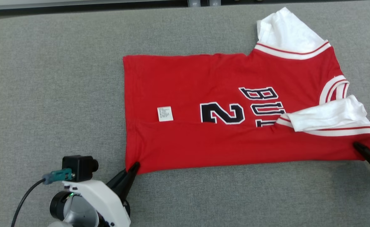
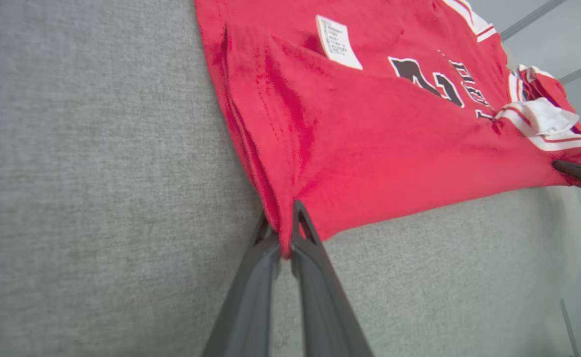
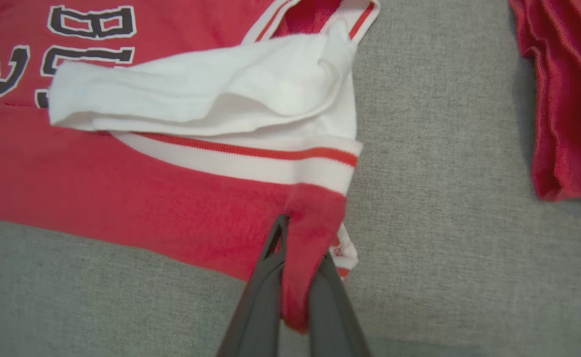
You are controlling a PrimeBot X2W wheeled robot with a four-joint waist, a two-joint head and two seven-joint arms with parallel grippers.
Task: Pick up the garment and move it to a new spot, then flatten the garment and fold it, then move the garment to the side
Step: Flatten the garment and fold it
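The red knit jersey with white sleeves (image 1: pixel 235 110) lies spread centre-right on the grey felt table (image 1: pixel 46 78). The left gripper (image 1: pixel 135 166) is clamped on its seven-o'clock hem corner, and the right gripper (image 1: pixel 358 146) on its four-o'clock shoulder corner. The jersey looks light and limp and will likely sag, so corner holds suit it.

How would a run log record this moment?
stage: folding | left pincer: shut on red jersey hem corner | right pincer: shut on shoulder corner

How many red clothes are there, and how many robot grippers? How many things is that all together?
Red clothes: 2, the red jersey and a second red garment off to its right
Grippers: 2, the left gripper and the right gripper, each with its fingers shut on a corner of the jersey
Total: 4
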